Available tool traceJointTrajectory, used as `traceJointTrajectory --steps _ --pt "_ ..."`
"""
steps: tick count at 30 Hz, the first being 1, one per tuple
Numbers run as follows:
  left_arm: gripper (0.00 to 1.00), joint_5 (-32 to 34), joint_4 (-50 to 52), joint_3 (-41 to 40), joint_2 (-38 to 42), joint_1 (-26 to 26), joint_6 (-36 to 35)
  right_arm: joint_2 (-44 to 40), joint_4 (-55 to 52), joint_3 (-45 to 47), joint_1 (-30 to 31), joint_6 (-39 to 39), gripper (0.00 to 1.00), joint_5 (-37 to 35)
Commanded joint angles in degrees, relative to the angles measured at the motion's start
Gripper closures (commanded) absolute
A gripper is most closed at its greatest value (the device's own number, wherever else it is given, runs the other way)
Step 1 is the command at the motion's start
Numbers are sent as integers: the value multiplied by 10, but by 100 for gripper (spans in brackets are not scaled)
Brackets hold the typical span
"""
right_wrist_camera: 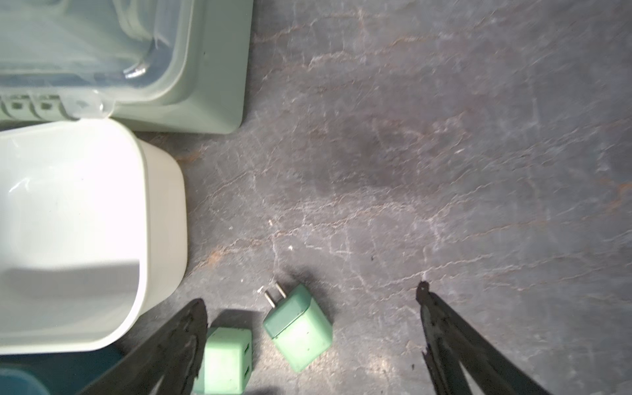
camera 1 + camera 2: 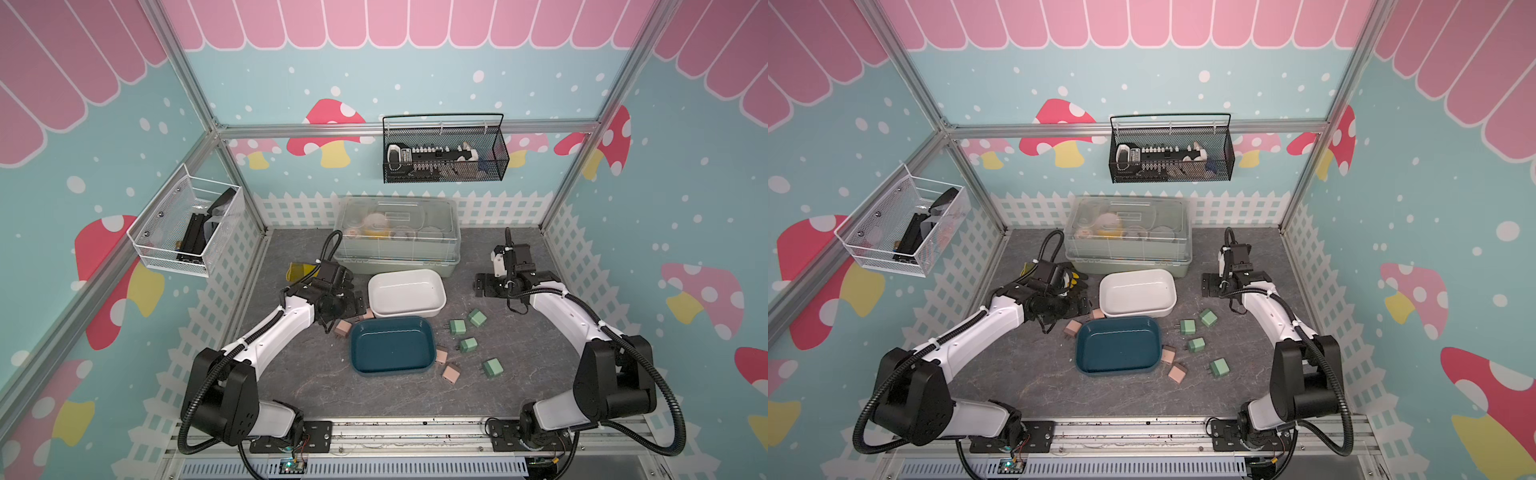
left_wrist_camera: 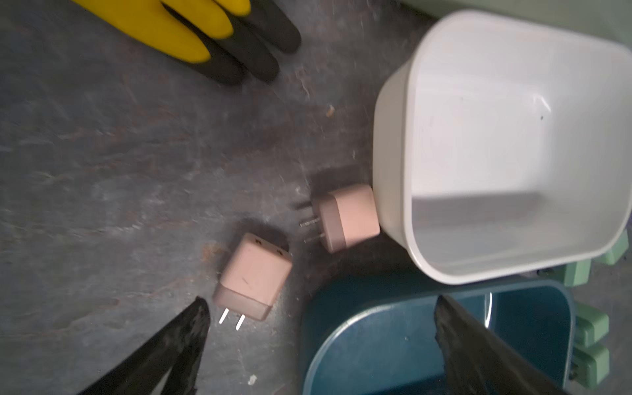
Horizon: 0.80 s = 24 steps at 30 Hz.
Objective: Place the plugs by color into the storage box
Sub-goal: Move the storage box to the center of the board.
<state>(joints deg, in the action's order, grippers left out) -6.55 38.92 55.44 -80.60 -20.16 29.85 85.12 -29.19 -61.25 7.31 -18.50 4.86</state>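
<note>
Plugs: eight, all loose on the table [image 2: 316, 382], none in a box yet. Pink, four: one pink plug [image 3: 254, 277] lies flat with its prongs toward a tip of the left gripper [image 3: 323, 306]; a second [image 3: 349, 217] touches the outer wall of the white box [image 3: 390, 143]; two more [image 2: 451, 373] sit just beside the end of the teal box [image 2: 392, 371]. Green, four: scattered on the right arm's side of the boxes, one green plug [image 1: 301, 331] beneath the right gripper [image 1: 312, 297], another [image 1: 225, 359] just beside one of its fingers. Boxes: both look empty. Jaws, left: spread wide, holding nothing, one tip by the pink plug, the other over the teal box. Close from where you stand and you would likely catch the box rim and drag the box, not the plug. Jaws, right: wide apart, empty. Descend carelessly and a finger could land on the neighbouring cube and skid both. Prongs: a skewed grip may tip or spin a cube. Colours: settle one per box first, or you will mix them. Glove [image 3: 171, 30]: near the left arm; keep clear.
</note>
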Motion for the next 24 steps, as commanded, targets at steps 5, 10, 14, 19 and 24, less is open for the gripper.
traceJointTrajectory --steps 5,10,14,19,24 --pt "1 -66 -10 -69 40 -24 34 -16 -49 15 36 -33 7 44" --pt "1 -105 -58 -92 40 -52 61 -32 -42 45 55 -52 7 43" --pt "1 -110 -64 -86 10 -80 69 -52 -35 63 57 -54 6 42" --pt "1 -118 -120 -98 -13 -113 110 -88 -37 77 57 -52 6 35" --pt "1 -126 -141 -60 -63 -141 113 -94 -52 83 57 -48 6 36"
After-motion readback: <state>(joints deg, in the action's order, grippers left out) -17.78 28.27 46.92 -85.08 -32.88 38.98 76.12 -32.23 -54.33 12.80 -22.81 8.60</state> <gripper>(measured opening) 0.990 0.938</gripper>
